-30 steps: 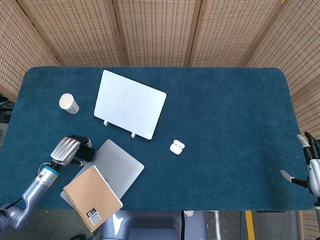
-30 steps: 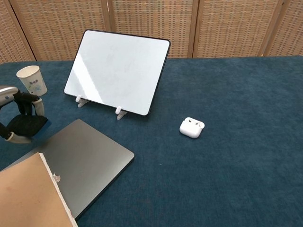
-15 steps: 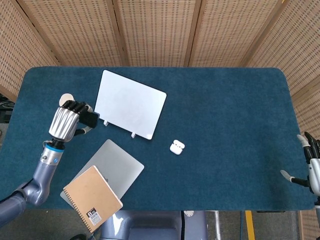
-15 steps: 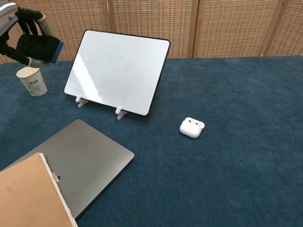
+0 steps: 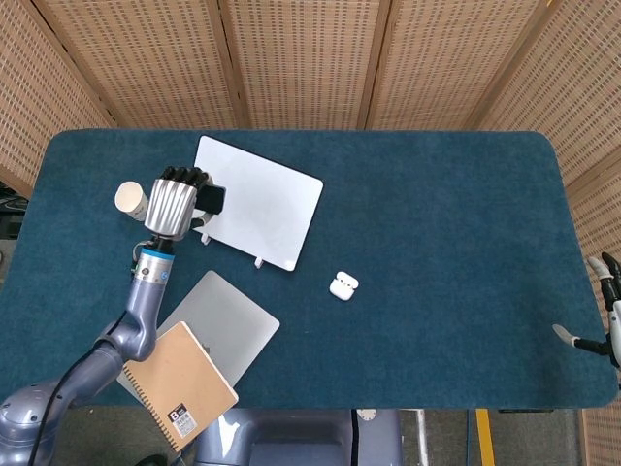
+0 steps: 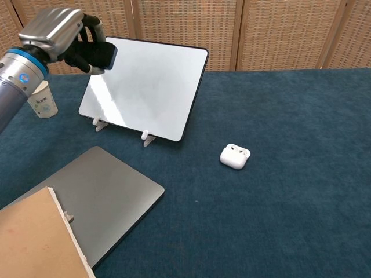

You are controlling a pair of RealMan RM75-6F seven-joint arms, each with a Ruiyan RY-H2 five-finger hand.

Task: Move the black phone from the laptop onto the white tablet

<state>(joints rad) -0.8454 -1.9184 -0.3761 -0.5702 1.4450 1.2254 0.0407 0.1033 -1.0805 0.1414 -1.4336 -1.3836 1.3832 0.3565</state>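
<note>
**Chest view: black phone held up at the white tablet's left edge**

Chest view, nearest first: a tan spiral-bound notebook (image 6: 35, 240) lies across the near-left corner of a closed grey laptop (image 6: 107, 200), both flat on the dark blue felt-covered table (image 6: 290, 191). To the right, well apart from the laptop, sits a small white earbud case (image 6: 235, 156).

Beyond the laptop, a flat white tablet with a dark rim (image 6: 148, 87) leans back on two small white stand feet. The left hand (image 6: 64, 35), silver-backed with black fingers, is raised at the tablet's upper-left edge, its fingers wrapped around a black rectangular phone (image 6: 98, 55). The phone is off the laptop and overlaps the tablet's left edge in both views; whether it touches the tablet's face cannot be told. In the head view the same hand (image 5: 178, 199) sits over that edge with the phone (image 5: 211, 199) sticking out to the right of it.

Just left of the tablet stands a white paper cup (image 6: 40, 99), partly behind the left forearm.

The right hand (image 5: 602, 320) shows only at the head view's far right edge, past the table's side, holding nothing, fingers spread.

A woven wicker screen (image 6: 278, 29) stands behind the table.
</note>
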